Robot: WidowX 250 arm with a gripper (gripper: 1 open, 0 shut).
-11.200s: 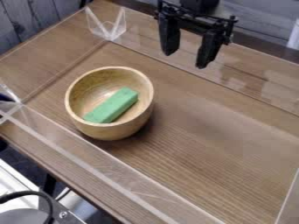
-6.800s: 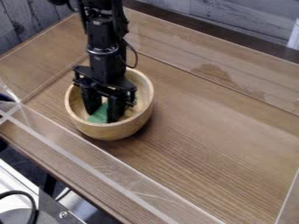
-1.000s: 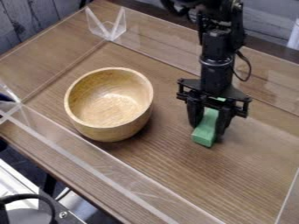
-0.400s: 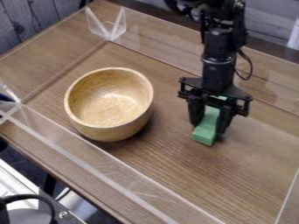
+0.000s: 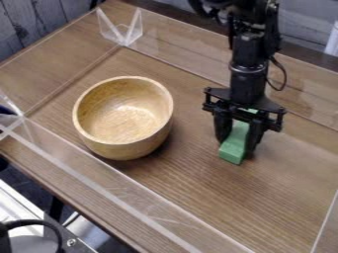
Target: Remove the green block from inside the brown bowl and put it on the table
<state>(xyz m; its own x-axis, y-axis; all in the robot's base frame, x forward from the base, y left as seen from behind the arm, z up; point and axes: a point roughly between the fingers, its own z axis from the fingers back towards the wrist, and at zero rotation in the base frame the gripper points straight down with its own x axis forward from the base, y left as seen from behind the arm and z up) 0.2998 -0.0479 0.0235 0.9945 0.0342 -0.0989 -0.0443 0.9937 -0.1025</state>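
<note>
Your gripper (image 5: 240, 126) is over the right-hand part of the table (image 5: 199, 188), pointing down, w/ the jaws closed in on the green block (image 5: 234, 144), one finger on its left side, one on its right. The block's in the jaws, tilted, near end poking out below the fingertips. Can't tell if its low end touches the tabletop or sits just above; the fingers hide the far end.

Brown bowl (image 5: 123, 117) is on the table to the left of the block, well apart from it, upright. You can see its bare inside; block's out of it.

Black arm comes down from the far edge, w/ a thin black cable (image 5: 279, 71) looping off its right side. Clear plastic wall (image 5: 99, 183) runs along the near left edge of the table; more clear plastic (image 5: 122, 27) stands at the far left. Near left corner, outside the table, you've got a black cable loop (image 5: 30, 223) over some pale gear.

Re writing: no brand or label you can read.
</note>
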